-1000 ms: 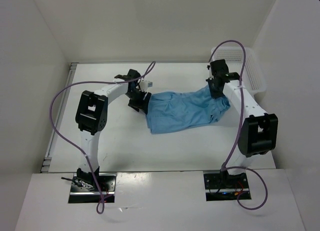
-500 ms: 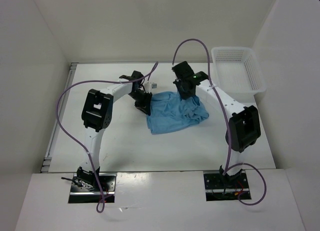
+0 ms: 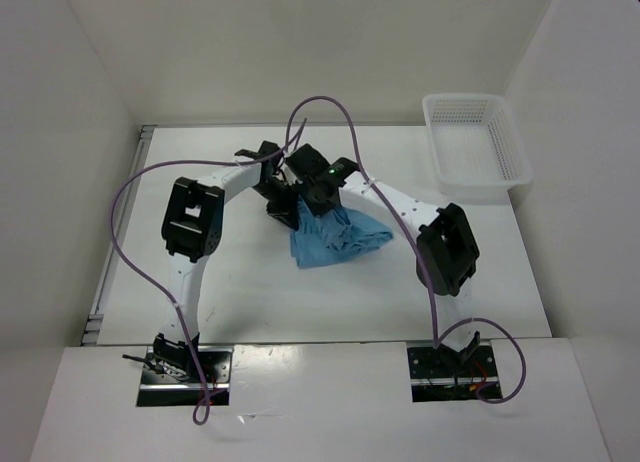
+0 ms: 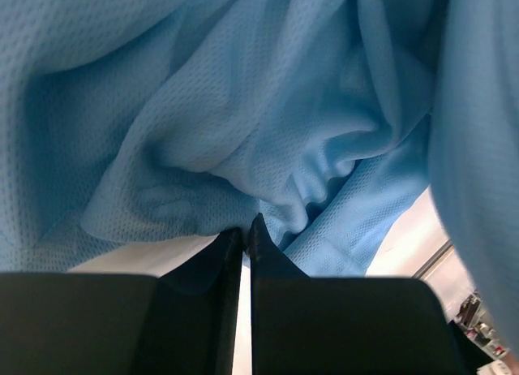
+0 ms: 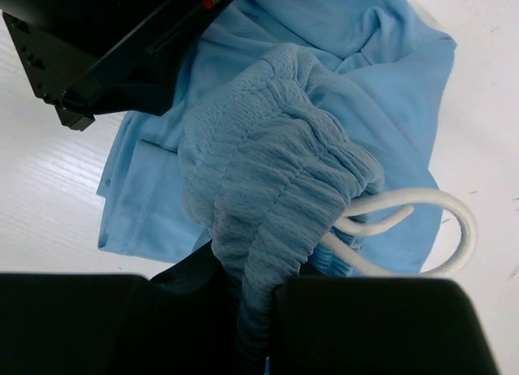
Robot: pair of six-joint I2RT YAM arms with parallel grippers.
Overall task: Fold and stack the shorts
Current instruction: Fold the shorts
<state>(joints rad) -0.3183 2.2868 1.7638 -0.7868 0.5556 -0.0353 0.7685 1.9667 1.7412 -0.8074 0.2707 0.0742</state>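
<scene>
Sky-blue shorts (image 3: 340, 237) are bunched on the white table (image 3: 230, 292), in the middle of the top view. Their gathered waistband (image 5: 276, 172) — white drawstring (image 5: 422, 203) looped beside it — is clamped by the right gripper (image 5: 255, 298). A fold is pinched by the left gripper (image 4: 246, 229). A white basket (image 3: 480, 187) is seen well apart, upper right.

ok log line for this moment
phase: folding | left jaws: shut on shorts | right jaws: shut on waistband, beside left jaws | drawstring: loop hanging out
</scene>
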